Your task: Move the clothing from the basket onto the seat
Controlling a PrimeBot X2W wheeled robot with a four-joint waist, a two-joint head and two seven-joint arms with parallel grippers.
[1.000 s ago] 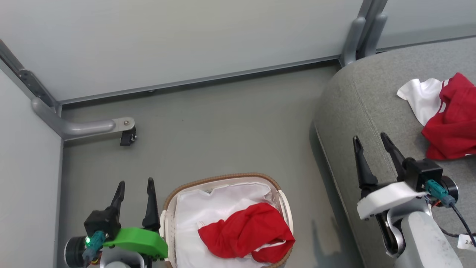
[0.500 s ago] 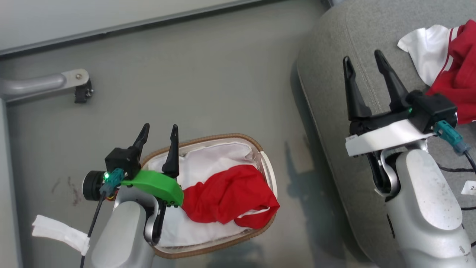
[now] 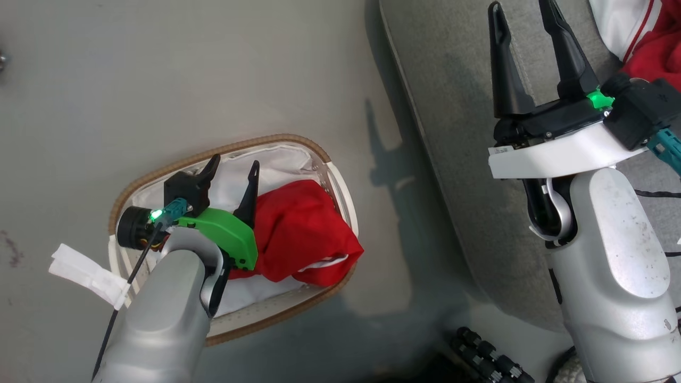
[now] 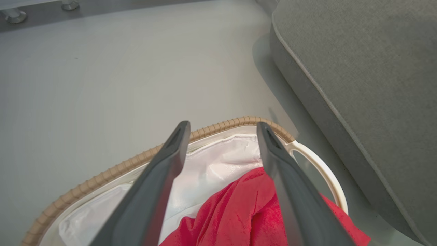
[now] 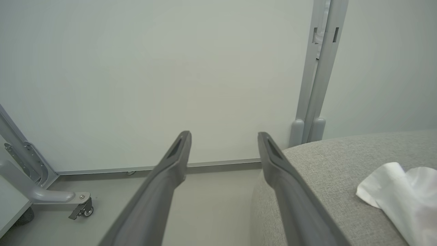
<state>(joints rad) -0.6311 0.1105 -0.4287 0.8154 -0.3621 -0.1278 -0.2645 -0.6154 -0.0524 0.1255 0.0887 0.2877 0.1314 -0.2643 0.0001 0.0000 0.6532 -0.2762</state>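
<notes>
Left gripper is being held wide open over the basket, with nothing between the fingers. In the left wrist view one finger is being seen over the white liner and the other over the red garment. Whether cloth is being touched cannot be told. The red garment is lying bunched in the side of the basket nearer the seat, lapping at the rim there, just right of the left gripper and partly under it. Handling is being judged as soft, light and limp, so it is likely to drape and trail when lifted, and snagging on the rim is being flagged. The liner underneath is loose cloth too and could be pinched along with it. The best hold is being judged as the high crumpled fold in the middle of the heap, not the thin white-edged hem low at the side. The basket is standing on the grey floor, near the seat but apart from it. The right gripper is also being held open and empty, above the seat near its edge. Farther on, another red-and-white garment is lying on the seat, just beside the right wrist.
</notes>
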